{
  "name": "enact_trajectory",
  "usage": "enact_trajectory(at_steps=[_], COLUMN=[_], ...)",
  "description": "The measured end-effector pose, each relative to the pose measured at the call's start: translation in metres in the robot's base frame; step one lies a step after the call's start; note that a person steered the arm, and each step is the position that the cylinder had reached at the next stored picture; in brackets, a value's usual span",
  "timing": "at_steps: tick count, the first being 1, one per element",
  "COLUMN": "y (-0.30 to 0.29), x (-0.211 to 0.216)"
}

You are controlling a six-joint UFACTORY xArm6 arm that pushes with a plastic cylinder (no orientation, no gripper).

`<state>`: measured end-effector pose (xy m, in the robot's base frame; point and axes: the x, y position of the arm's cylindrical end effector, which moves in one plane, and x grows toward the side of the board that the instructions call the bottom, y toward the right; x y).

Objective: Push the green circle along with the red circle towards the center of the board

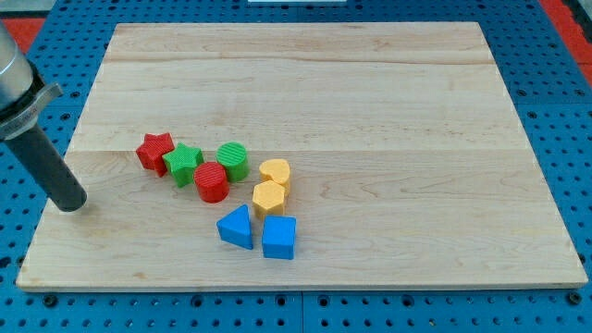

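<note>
The green circle (233, 160) and the red circle (212, 181) stand touching each other left of the middle of the wooden board (370, 102). The green circle is up and to the right of the red one. My tip (70, 203) rests near the board's left edge, well to the left of both circles and apart from all blocks.
A red star (154, 152) and a green star (183, 164) sit just left of the circles. A yellow heart-like block (275, 173) and a yellow hexagon (268, 198) sit to their right. A blue triangle (236, 228) and a blue block (278, 238) lie below.
</note>
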<state>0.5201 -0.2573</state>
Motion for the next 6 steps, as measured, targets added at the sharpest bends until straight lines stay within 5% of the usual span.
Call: enact_trajectory(at_steps=[2, 4, 6], y=[0.063, 0.172, 0.212], x=[0.026, -0.023, -0.090])
